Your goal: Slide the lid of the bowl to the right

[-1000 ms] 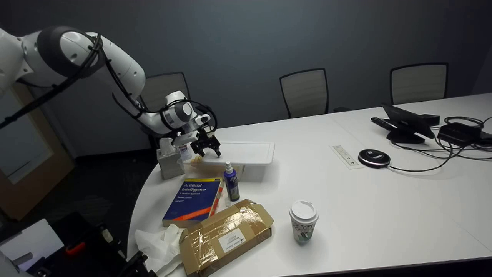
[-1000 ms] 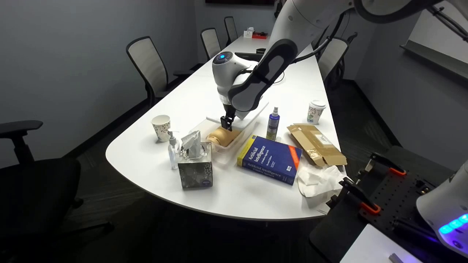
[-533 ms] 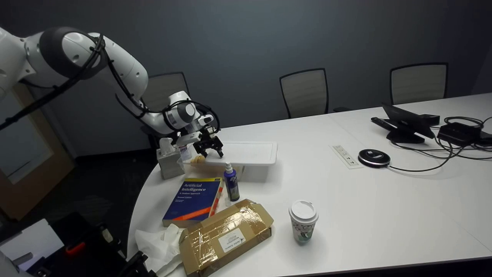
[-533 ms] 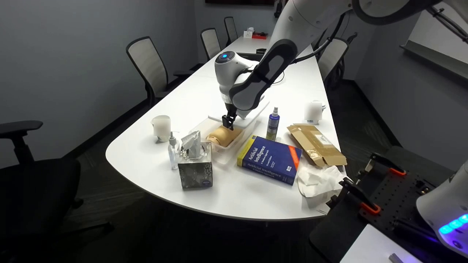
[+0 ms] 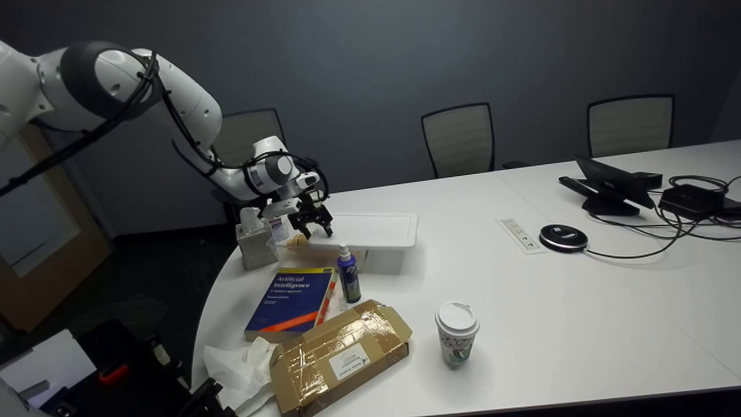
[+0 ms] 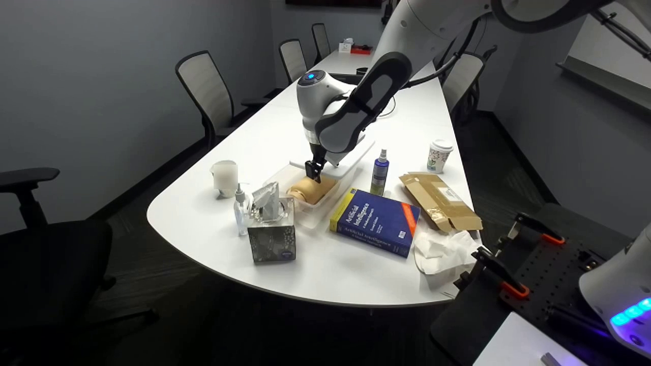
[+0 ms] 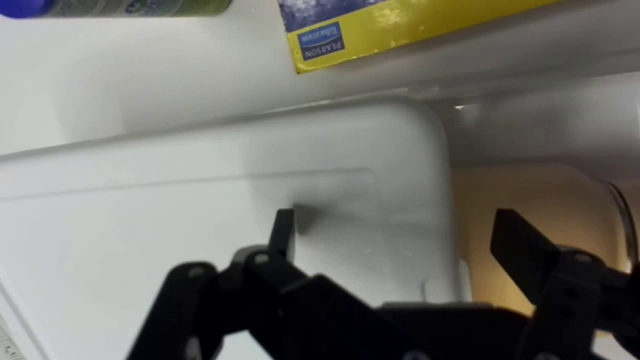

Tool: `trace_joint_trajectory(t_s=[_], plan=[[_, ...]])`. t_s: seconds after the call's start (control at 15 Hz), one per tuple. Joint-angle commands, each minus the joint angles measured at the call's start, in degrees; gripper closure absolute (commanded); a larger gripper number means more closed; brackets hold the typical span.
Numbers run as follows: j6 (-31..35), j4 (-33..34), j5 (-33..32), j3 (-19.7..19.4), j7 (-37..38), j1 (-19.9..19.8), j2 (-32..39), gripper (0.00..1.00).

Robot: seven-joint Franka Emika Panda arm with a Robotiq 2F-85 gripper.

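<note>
We inspect from left to right. In an exterior view, the white jointed robot arm (image 5: 185, 98) reaches in from the upper left. Crumpled white paper (image 5: 240, 370) lies near the front edge of the white table (image 5: 579, 324). Behind it we record a grey patterned tissue box (image 5: 256, 249) with a pale tissue (image 5: 250, 219) standing out of its top, and just beside that a clear plastic pump bottle (image 6: 241, 213). Next comes a thick blue book (image 5: 292, 301) with a yellow band, lying flat.

Beyond the book we find the black two-finger gripper (image 7: 395, 220), angled down over a clear plastic container (image 6: 311, 216). In the wrist view its fingers stand wide apart, gripping nothing. One is above the white, flat, rectangular lid (image 5: 370, 230) with rounded corners; the other is past the lid's end, over a tan, rounded object (image 7: 540, 210) inside the container. Whether either finger touches the lid, we cannot tell. The lid lies across the container, overhanging on the right in an exterior view and leaving the left end uncovered.

Further right, a long brown cardboard box (image 5: 341, 359) lies flat, and a purple-blue spray bottle (image 5: 349, 275) with a white nozzle stands upright between box and lid. A patterned paper cup (image 5: 457, 341) with a white top stands upright, well apart. We note a round black disc (image 5: 563, 238) and a black, tilted panel (image 5: 613, 180) at far right.
</note>
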Motion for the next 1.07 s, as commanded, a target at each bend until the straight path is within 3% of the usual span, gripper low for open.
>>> trace_joint_trajectory(t_s=[0.0, 0.2, 0.4, 1.0], plan=[[0.8, -2.4, 4.0, 4.7, -4.7, -3.1, -3.8, 0.0], [3.2, -4.8, 6.5, 7.7, -8.1, -4.9, -7.2, 0.0], [3.9, -7.0, 6.4, 7.9, -8.1, -4.3, -11.5, 0.0], [-0.4, -14.5, 6.4, 10.7, -8.0, -3.6, -23.6, 0.0]])
